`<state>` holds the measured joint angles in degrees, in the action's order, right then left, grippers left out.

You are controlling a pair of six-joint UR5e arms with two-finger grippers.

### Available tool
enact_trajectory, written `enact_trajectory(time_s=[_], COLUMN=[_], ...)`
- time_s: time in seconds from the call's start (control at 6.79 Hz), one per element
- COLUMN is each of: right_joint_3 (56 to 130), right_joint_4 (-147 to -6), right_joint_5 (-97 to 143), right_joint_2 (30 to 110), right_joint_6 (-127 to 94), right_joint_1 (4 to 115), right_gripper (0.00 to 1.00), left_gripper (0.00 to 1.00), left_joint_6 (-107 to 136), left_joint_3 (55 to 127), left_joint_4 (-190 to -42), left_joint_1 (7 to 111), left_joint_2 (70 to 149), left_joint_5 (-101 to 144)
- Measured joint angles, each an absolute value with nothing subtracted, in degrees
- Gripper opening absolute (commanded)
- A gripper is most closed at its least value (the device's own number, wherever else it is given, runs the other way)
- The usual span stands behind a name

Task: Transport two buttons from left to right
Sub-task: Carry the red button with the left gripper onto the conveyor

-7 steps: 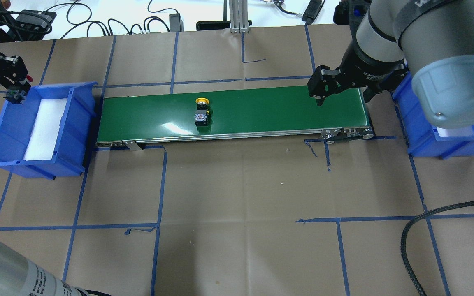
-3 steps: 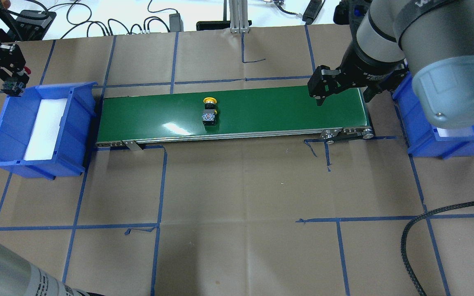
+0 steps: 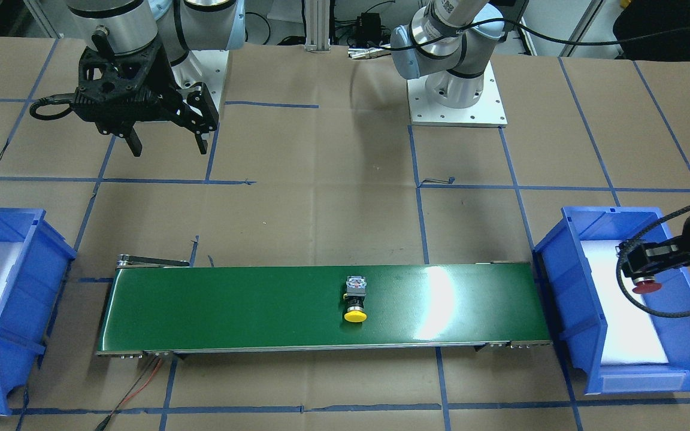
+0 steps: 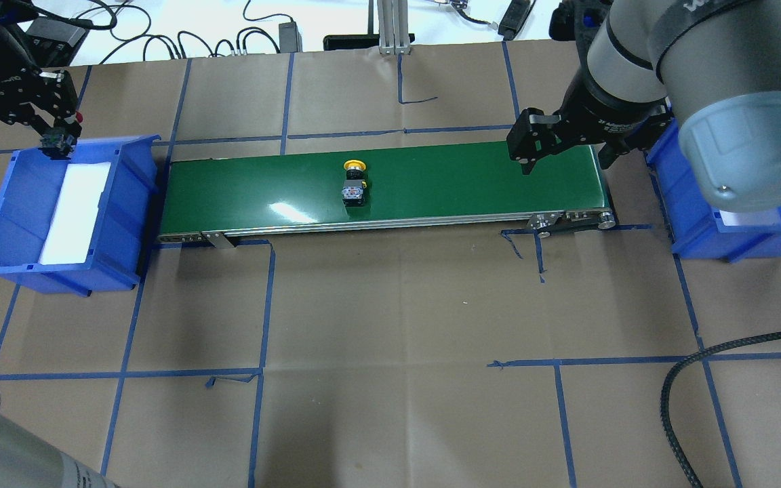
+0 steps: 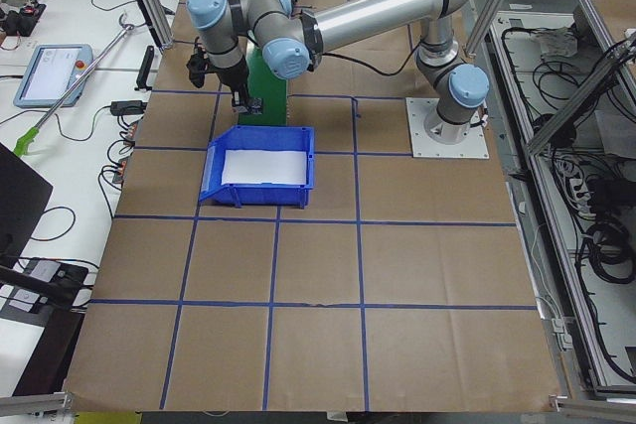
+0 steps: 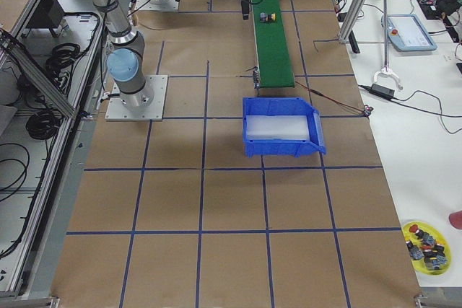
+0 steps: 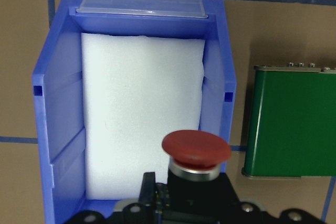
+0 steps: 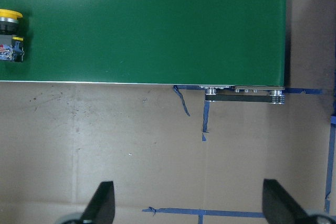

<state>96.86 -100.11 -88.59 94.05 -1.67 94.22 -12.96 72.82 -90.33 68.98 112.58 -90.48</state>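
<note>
The yellow-capped button [image 4: 354,183] lies on its side on the green conveyor belt [image 4: 465,179], near its middle; it also shows in the front view [image 3: 356,299] and at the left edge of the right wrist view [image 8: 10,32]. My left gripper [image 4: 56,137] is shut on the red button [image 7: 196,150] and holds it above the far edge of the left blue bin [image 4: 24,224]. My right gripper [image 4: 565,161] is open and empty, hanging over the belt's right end.
The right blue bin [image 4: 695,224] with a white foam liner stands past the belt's right end. A black cable [image 4: 702,359] loops at the front right. A yellow plate [image 6: 426,239] with several spare parts lies off the table.
The yellow button has ridden the belt to the right. My left gripper has moved right with the red button, over the left bin's far edge. The right arm has not moved.
</note>
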Motion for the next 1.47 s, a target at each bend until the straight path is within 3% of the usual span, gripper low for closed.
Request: enact_trajectory(time_s=[0.59, 1.47], right_joint_3=[96.88, 96.94], right_joint_4=[-100.09, -100.04], right_joint_5=[-88.59, -88.59], right_joint_2=[94.06, 93.96], right_joint_6=[-1.65, -1.71], right_joint_1=[94.22, 94.22], right_gripper=[1.0, 1.0], left_gripper=[0.0, 0.0], left_joint_6=[-1.78, -7.7], left_joint_3=[76.98, 90.48], left_joint_4=[-84.97, -69.47], left_joint_1=[78.43, 78.95], left_joint_2=[112.47, 112.28], left_joint_5=[-90.61, -90.46])
